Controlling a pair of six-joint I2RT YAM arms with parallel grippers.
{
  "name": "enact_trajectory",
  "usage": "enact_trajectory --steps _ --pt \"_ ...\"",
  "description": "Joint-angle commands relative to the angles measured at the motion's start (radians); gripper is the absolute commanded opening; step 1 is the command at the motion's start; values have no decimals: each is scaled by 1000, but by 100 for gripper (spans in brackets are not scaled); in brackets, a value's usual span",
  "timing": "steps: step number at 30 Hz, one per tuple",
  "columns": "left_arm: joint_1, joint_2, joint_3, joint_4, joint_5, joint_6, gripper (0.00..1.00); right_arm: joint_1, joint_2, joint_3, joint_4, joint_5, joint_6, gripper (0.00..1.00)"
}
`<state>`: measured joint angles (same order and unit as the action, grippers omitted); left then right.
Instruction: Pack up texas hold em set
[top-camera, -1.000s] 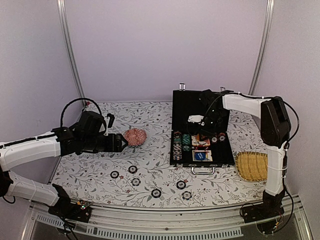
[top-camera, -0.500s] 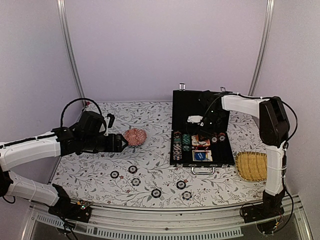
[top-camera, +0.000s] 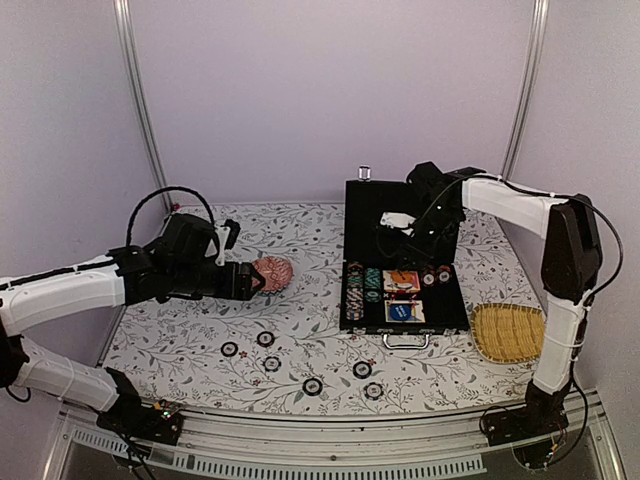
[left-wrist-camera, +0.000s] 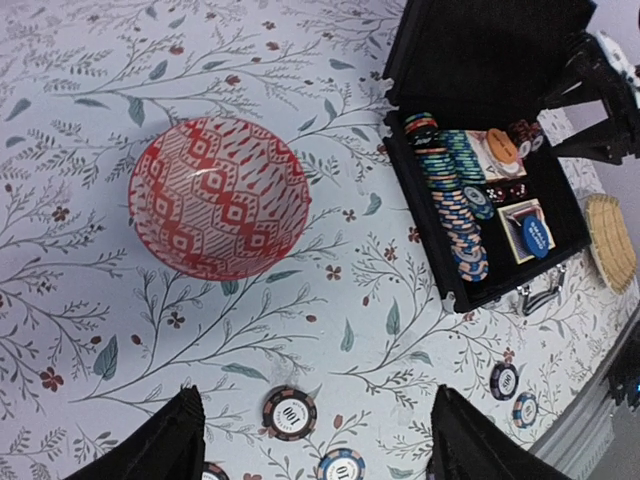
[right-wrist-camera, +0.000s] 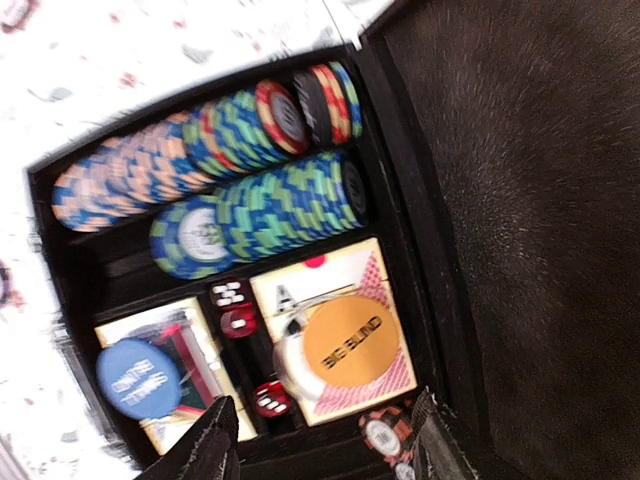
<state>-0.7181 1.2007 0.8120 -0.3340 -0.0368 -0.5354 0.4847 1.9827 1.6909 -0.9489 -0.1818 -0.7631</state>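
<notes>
The black briefcase (top-camera: 358, 212) stands open at the back right, lid upright. Its tray holds rows of chips (right-wrist-camera: 250, 205), red dice, and the orange disc (right-wrist-camera: 350, 340) lying on the red-pink card deck (right-wrist-camera: 378, 272). Several black-and-white poker chips (top-camera: 313, 386) lie loose on the table near the front; several show in the left wrist view (left-wrist-camera: 289, 413). My right gripper (top-camera: 393, 240) hangs open and empty above the case tray (right-wrist-camera: 325, 440). My left gripper (top-camera: 255, 283) is open and empty (left-wrist-camera: 315, 445), just left of the pink dome.
The pink patterned dome (top-camera: 272, 272) sits upside down left of the case; it also shows in the left wrist view (left-wrist-camera: 218, 198). A yellow woven tray (top-camera: 503, 332) lies at the right edge, beside the case's silver handle (top-camera: 405, 342).
My right gripper has lifted up and back from the case tray toward the lid. My left gripper has moved a little up and right, closer to the dome.
</notes>
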Motion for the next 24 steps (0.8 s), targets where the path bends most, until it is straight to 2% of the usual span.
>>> enact_trajectory --steps 1,2,5,9,14,18,21,24 --pt "-83 18 99 16 35 139 93 0 -184 -106 1 -181 43 60" --pt "-111 24 120 18 39 165 96 1 -221 -146 16 -215 46 60" --pt "-184 75 190 -32 59 206 97 1 -353 -289 80 -284 63 60" --pt "-261 202 320 -166 -16 259 97 0 -491 -468 179 -296 85 60" --pt "-403 236 438 -181 -275 356 97 -28 -626 -637 241 -291 98 60" --pt "-398 258 453 -201 -536 323 97 -79 -717 -718 292 -352 111 60" --pt "-387 316 491 -269 -517 360 96 -127 -762 -773 352 -402 131 60" --pt "-372 344 502 -315 -308 371 81 -184 -800 -835 425 -453 156 60"
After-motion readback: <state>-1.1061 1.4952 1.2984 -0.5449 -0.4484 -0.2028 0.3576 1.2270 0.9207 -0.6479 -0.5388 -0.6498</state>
